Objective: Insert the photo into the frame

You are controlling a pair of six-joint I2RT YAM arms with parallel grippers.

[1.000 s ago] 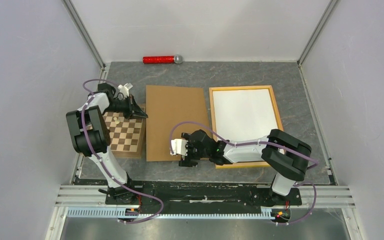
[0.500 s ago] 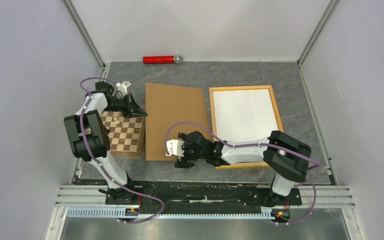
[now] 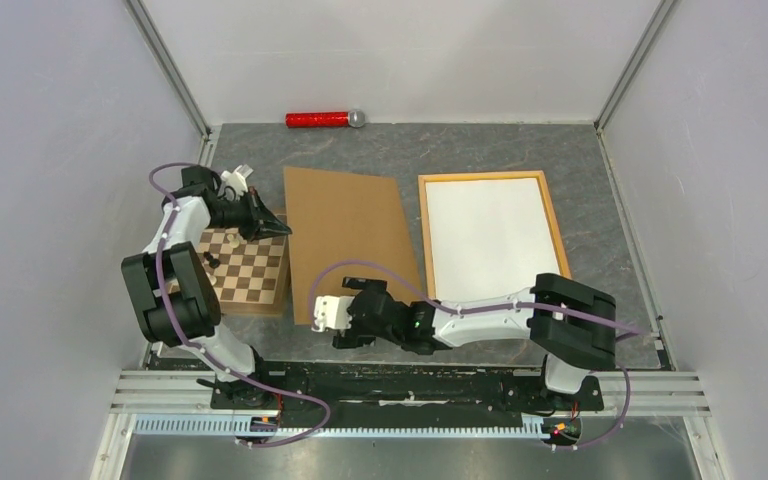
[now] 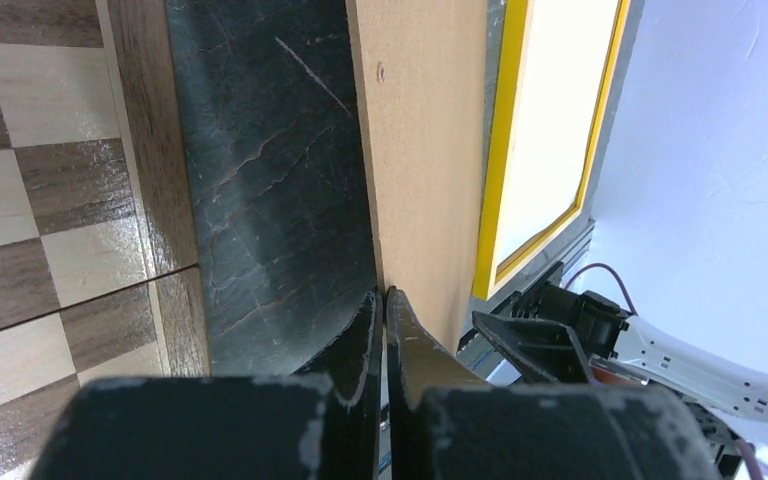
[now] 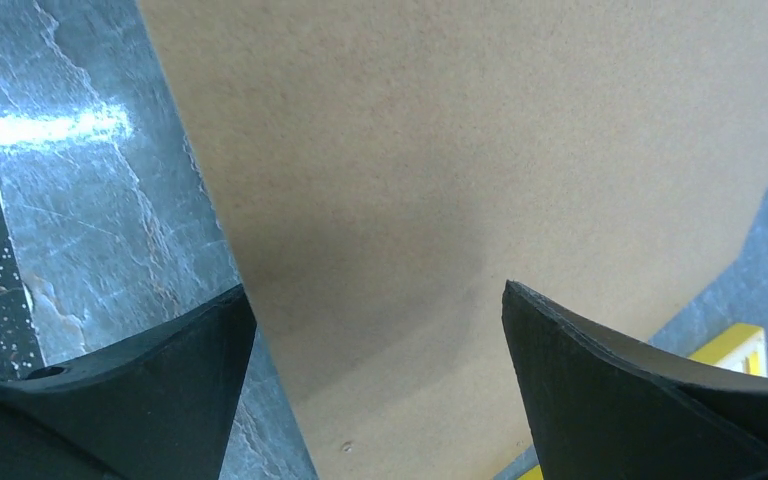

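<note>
The yellow-orange frame (image 3: pixel 554 220) lies flat at the right of the table. A white sheet (image 3: pixel 487 235) fills it, matching the photo lying white back up; its printed side is hidden. To the frame's left is the brown backing board (image 3: pixel 345 240). My left gripper (image 3: pixel 286 229) is shut, its tips (image 4: pixel 384 293) pinching the board's left edge (image 4: pixel 365 150). My right gripper (image 3: pixel 345 315) hovers open over the board's near-left corner, and the board (image 5: pixel 480 170) shows between its fingers. The frame (image 4: pixel 500 150) shows beyond the board in the left wrist view.
A brown-and-cream chessboard (image 3: pixel 250 268) with a couple of small pieces lies just left of the backing board, under my left arm. A red cylinder with a silver end (image 3: pixel 322 119) rests by the back wall. White walls close in three sides.
The backing board has shifted and turned, its far-left corner moving left with my left gripper. My right gripper has travelled left along the board's near edge, staying open.
</note>
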